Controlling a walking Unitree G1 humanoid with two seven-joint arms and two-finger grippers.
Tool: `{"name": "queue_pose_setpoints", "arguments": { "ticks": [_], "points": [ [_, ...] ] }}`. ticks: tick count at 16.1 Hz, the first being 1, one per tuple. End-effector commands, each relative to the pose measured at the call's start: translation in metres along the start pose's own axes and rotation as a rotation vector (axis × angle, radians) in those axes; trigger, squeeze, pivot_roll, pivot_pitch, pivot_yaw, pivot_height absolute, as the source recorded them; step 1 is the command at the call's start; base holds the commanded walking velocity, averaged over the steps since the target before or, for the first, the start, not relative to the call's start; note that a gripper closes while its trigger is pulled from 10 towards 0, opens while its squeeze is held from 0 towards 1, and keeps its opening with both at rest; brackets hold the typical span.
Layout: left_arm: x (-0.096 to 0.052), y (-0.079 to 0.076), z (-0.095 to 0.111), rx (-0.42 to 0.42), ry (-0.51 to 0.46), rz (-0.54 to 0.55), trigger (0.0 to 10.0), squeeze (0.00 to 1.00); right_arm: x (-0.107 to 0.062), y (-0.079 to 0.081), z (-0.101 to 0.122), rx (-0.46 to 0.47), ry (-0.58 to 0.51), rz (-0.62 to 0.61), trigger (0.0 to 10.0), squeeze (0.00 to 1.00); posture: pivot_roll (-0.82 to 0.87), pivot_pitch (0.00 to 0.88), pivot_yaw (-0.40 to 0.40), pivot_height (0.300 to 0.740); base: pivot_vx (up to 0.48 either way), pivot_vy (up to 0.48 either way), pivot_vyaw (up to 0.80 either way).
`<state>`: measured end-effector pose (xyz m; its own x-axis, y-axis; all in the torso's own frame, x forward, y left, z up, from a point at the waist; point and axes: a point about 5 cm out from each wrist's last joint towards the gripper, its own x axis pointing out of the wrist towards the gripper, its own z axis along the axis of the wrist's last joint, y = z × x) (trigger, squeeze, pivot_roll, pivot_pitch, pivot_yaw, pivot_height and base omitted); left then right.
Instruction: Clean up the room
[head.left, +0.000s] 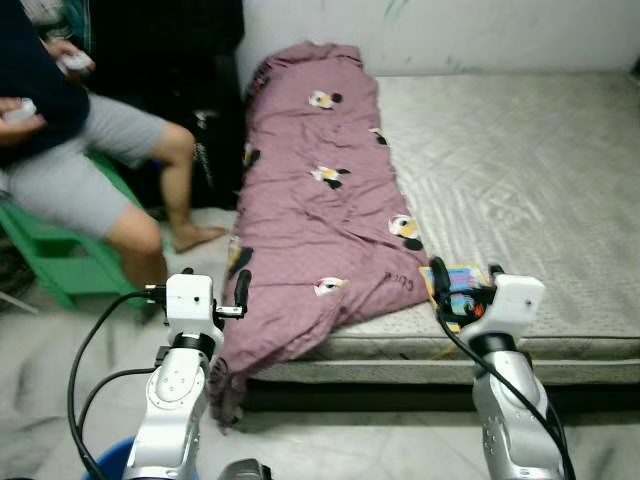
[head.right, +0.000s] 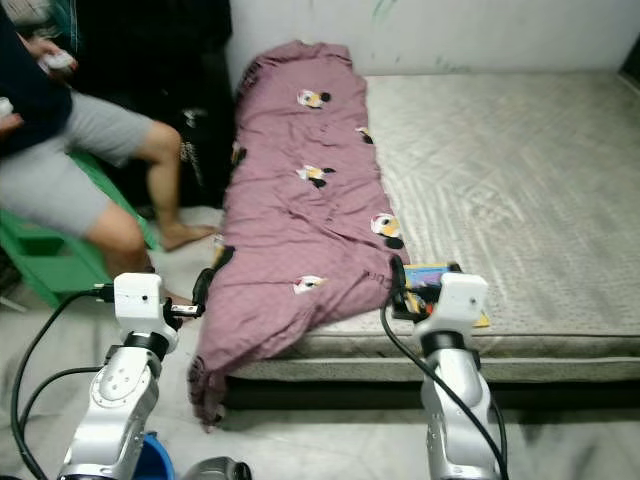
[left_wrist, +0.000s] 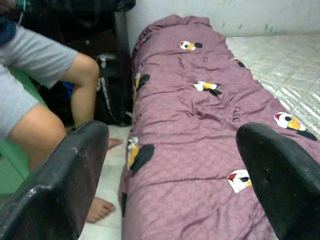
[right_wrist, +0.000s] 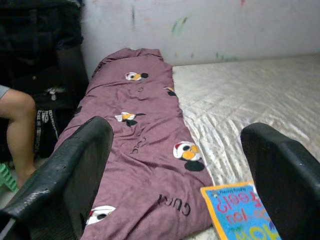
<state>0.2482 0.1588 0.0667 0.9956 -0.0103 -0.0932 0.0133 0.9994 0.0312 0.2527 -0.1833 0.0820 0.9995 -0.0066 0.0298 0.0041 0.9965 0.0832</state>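
The bare grey quilted mattress (head.left: 520, 170) offers open surface. A crumpled mauve blanket (head.left: 315, 200) covers its left edge, a colourful book (right_wrist: 239, 212) lies near the front edge, and a seated person's legs (head.left: 150, 190) block the floor left.

Book (right_wrist: 239, 212) cut off, title unreadable

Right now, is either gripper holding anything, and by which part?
Nothing is held. The left gripper is open at the blanket's edge; the right gripper is open over the book on the mattress.
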Motion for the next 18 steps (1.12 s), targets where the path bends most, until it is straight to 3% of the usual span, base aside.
{"name": "queue_pose_setpoints", "arguments": {
  "ticks": [1, 5, 10, 18],
  "points": [
    [-0.004, 0.007, -0.001, 0.003, -0.003, 0.05, 10.0, 0.0, 0.004, 0.008, -0.003, 0.004, 0.021, 0.05, 10.0, 0.0, -0.01, 0.002, -0.035, 0.74, 0.0, 0.0, 0.0],
    [-0.011, 0.015, -0.003, -0.002, -0.006, 0.114, 10.0, 0.0, 0.017, 0.019, -0.004, 0.014, 0.028, 0.105, 10.0, 0.0, 0.02, 0.005, -0.059, 0.74, 0.0, 0.0, 0.0],
    [-0.004, 0.008, 0.001, -0.014, -0.02, 0.047, 10.0, 0.0, 0.013, 0.016, -0.005, 0.009, 0.022, 0.083, 10.0, 0.0, -0.01, 0.01, -0.025, 0.74, 0.0, 0.0, 0.0],
    [-0.003, 0.001, 0.001, -0.018, -0.014, -0.004, 10.0, 0.0, 0.007, 0.008, -0.005, -0.008, 0.018, 0.047, 10.0, 0.0, -0.04, 0.031, -0.01, 0.74, 0.283, 0.0, 0.0]
  ]
}}
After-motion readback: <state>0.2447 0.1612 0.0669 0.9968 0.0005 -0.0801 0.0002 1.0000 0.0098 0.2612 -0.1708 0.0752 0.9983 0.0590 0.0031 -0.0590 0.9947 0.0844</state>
